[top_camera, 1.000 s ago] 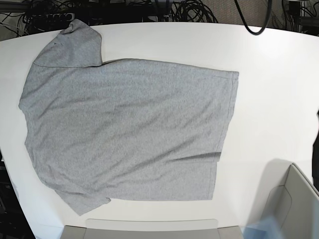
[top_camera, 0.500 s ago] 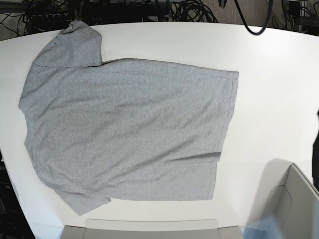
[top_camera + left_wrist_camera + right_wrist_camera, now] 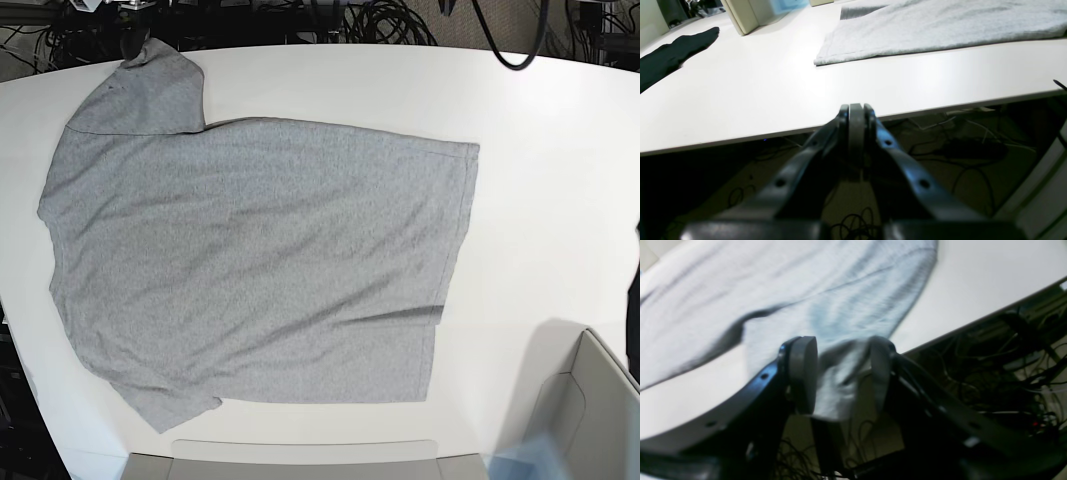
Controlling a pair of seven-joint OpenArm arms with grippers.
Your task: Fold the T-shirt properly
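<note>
The light grey T-shirt (image 3: 250, 260) lies spread flat on the white table (image 3: 540, 120), plain side up, hem toward the right. Its far sleeve (image 3: 150, 90) reaches the table's back edge. In the right wrist view, my right gripper (image 3: 841, 373) is at that edge with its jaws apart. The sleeve's loose tip (image 3: 836, 386) hangs below and beyond the fingers (image 3: 803, 373). My left gripper (image 3: 856, 110) is shut on nothing, above and just outside the table's edge. The T-shirt's hem corner (image 3: 826, 56) lies well beyond it.
A beige bin (image 3: 590, 410) stands at the front right, with a flat beige tray (image 3: 300, 460) along the front edge. A black cloth (image 3: 670, 56) lies on the table near the bin. Cables hang behind and under the table.
In the base view the T-shirt lies just as it did a second ago; no movement shows there.
</note>
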